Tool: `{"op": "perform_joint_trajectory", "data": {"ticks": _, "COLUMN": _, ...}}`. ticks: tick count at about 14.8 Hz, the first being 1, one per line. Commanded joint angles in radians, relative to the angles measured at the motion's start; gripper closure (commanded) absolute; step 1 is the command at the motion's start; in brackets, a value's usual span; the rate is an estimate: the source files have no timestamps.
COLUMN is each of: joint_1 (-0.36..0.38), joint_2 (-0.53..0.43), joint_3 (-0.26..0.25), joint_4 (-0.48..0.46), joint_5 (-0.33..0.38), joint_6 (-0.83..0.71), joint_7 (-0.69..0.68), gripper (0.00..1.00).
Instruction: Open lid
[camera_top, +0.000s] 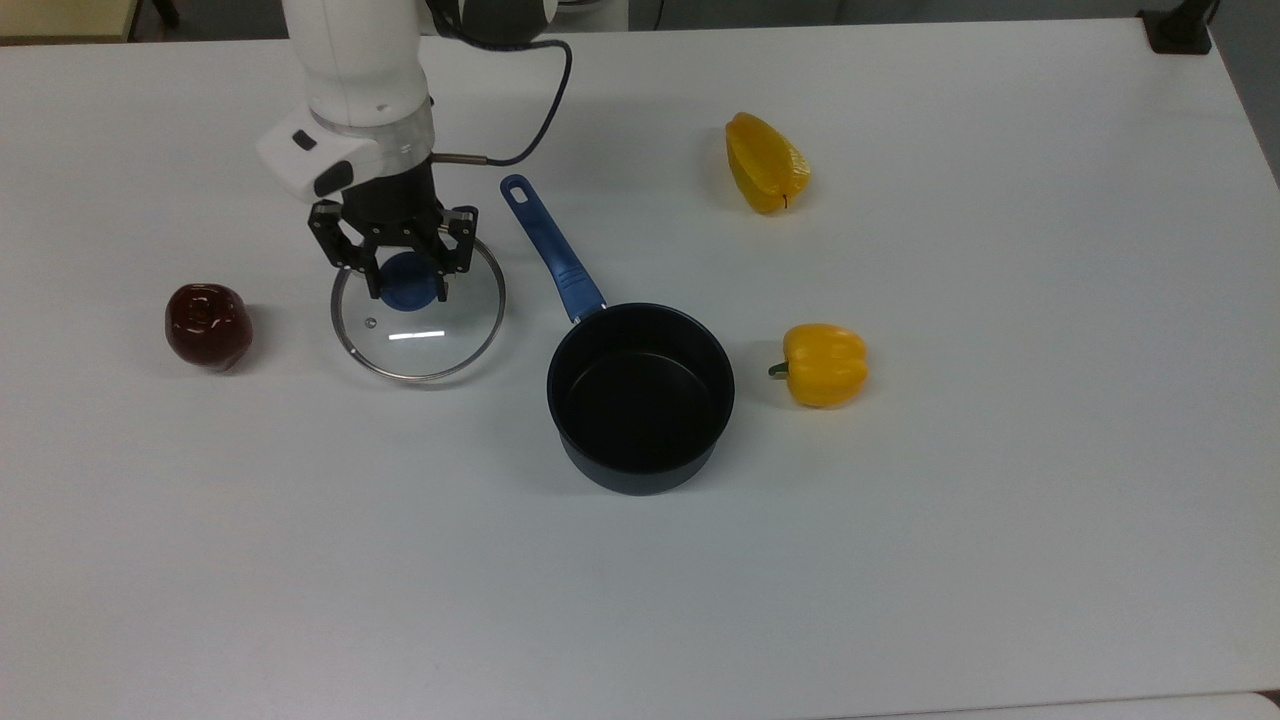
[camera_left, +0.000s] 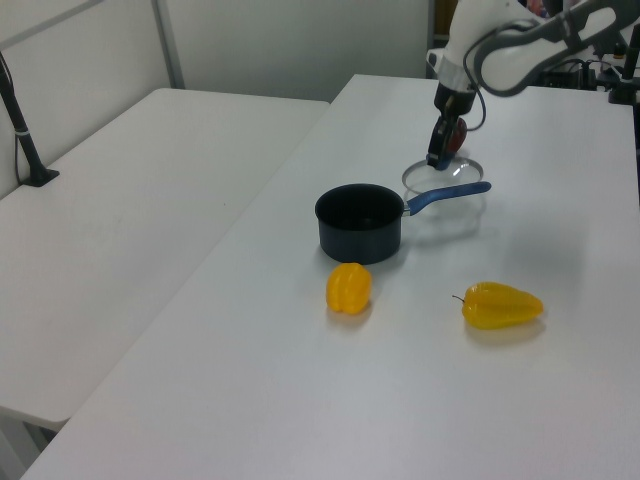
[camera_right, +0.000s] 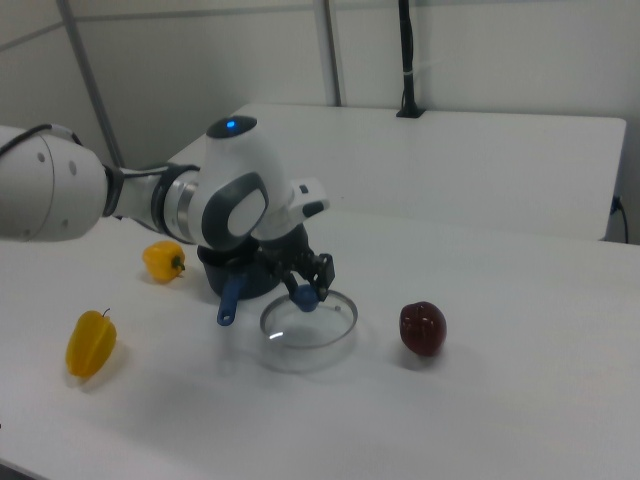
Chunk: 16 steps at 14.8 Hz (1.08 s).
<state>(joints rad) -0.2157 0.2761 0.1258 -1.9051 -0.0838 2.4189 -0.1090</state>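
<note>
Lid (camera_top: 418, 320): clear glass disc with a metal rim, off the saucepan, low over or on the white table (camera_top: 1000, 520); contact cannot be told. In the top view it sits to the saucepan's left, well clear of the rim.
Knob (camera_top: 408, 281): blue, at the lid's centre, between the two black fingers.
Gripper (camera_top: 405, 283): points down, fingers drawn in against the knob's two sides, gripping it.
Saucepan (camera_top: 640, 397): dark, uncovered, empty inside; the landmark for this entry.
Handle (camera_top: 553, 250): blue, runs from the saucepan's rim toward the top view's upper left, passing just beside the lid.
Dark red fruit (camera_top: 207, 325): beyond the lid, on the saucepan's far left in the top view.
Yellow bell pepper (camera_top: 823, 364): near the saucepan's right in the top view.
Long yellow pepper (camera_top: 765, 163): up and right of the saucepan in the top view, well apart.
</note>
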Motion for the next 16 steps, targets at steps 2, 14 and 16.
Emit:
{"op": "perform_joint_trajectory", "data": {"ticks": 2, "joint_1": 0.004, "joint_2": -0.015, "joint_3": 0.003, "joint_4": -0.098, "joint_5": -0.007, "joint_6": 0.097, "joint_7": 0.006, "gripper": 0.61}}
{"op": "perform_joint_trajectory", "data": {"ticks": 14, "joint_1": 0.01, "joint_2": -0.029, "joint_3": 0.002, "joint_4": 0.112, "joint_5": -0.008, "joint_6": -0.222, "joint_7": 0.022, "gripper": 0.0}}
{"op": "perform_joint_trajectory", "data": {"ticks": 16, "joint_1": 0.022, "joint_2": -0.066, "joint_3": 0.002, "joint_4": 0.152, "joint_5": -0.008, "joint_6": -0.323, "joint_7": 0.037, "gripper": 0.0}}
